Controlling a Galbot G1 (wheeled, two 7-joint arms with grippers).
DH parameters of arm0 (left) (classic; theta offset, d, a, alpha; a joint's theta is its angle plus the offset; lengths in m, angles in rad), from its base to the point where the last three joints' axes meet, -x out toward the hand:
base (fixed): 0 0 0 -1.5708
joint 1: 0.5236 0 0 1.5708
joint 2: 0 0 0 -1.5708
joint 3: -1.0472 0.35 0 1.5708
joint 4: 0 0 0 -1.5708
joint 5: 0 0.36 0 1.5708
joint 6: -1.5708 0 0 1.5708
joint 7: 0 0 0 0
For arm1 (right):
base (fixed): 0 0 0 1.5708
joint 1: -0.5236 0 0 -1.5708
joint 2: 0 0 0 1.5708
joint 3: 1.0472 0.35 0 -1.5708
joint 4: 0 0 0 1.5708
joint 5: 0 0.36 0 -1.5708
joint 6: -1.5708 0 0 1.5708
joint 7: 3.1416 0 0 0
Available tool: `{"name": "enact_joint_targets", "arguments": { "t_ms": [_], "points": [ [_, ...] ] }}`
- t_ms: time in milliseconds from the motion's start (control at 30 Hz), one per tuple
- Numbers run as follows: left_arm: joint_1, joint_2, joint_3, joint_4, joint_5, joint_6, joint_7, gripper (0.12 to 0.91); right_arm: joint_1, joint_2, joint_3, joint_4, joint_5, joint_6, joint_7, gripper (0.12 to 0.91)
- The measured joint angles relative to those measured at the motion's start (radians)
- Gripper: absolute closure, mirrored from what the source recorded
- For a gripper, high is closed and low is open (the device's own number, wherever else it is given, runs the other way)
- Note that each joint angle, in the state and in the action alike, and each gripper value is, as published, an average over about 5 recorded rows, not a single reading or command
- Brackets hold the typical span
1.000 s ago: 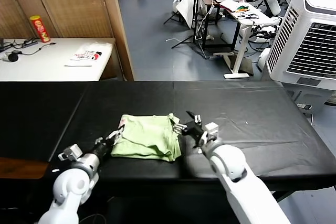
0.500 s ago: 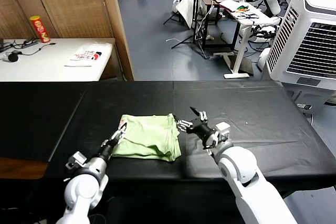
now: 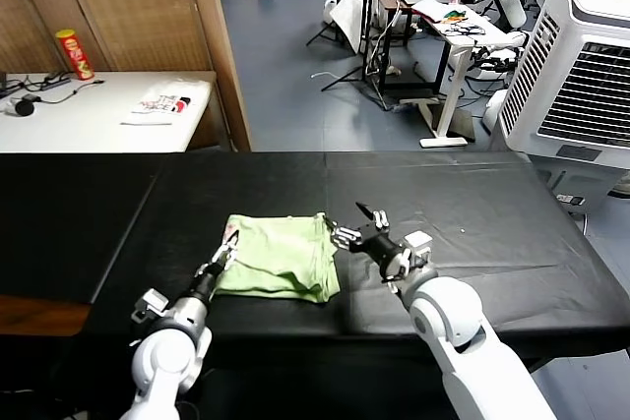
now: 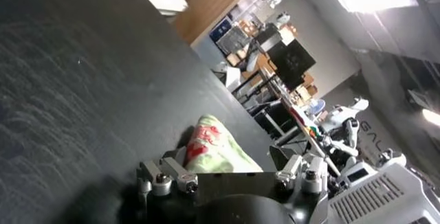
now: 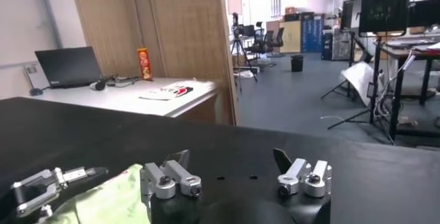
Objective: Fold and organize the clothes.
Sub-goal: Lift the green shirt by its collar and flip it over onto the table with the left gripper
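While the lime-green polo shirt (image 3: 279, 256) lies folded in a small bundle near the front of the black bench (image 3: 492, 233), both arms sit low on either side of it — the left pincer (image 3: 222, 252) spread at its left edge, the right pincer (image 3: 359, 230) spread wide just beside its right edge, neither grasping anything.

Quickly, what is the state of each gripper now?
Left gripper: open, at the folded polo shirt, holding nothing.
Right gripper: open, empty, beside the shirt.
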State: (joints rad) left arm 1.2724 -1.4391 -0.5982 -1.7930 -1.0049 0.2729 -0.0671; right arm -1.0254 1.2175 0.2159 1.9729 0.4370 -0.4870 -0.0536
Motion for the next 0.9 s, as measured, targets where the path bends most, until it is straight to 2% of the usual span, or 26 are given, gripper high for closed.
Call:
{"name": "enact_joint_targets", "arguments": {
  "t_ms": [67, 300, 400, 667, 900],
  "points": [
    [-0.002, 0.0, 0.0, 0.003, -0.001, -0.001, 0.0, 0.386, -0.004, 0.001, 0.0, 0.001, -0.001, 0.0, 0.0, 0.227],
    [-0.007, -0.002, 0.002, 0.01, 0.006, -0.003, 0.0, 0.785, -0.013, 0.005, 0.003, 0.002, -0.007, 0.001, 0.0, 0.227],
    [-0.01, -0.003, 0.004, 0.009, 0.027, -0.002, -0.001, 0.886, -0.018, 0.008, 0.005, 0.003, -0.016, 0.001, -0.001, 0.227],
    [-0.009, 0.029, 0.002, -0.019, 0.166, -0.004, -0.02, 0.893, -0.038, 0.012, 0.02, 0.009, -0.031, 0.005, -0.002, 0.227],
    [0.011, 0.128, -0.033, -0.066, 0.252, 0.046, -0.063, 0.893, -0.059, 0.014, 0.031, 0.016, -0.039, 0.006, -0.002, 0.227]
  ]
}}
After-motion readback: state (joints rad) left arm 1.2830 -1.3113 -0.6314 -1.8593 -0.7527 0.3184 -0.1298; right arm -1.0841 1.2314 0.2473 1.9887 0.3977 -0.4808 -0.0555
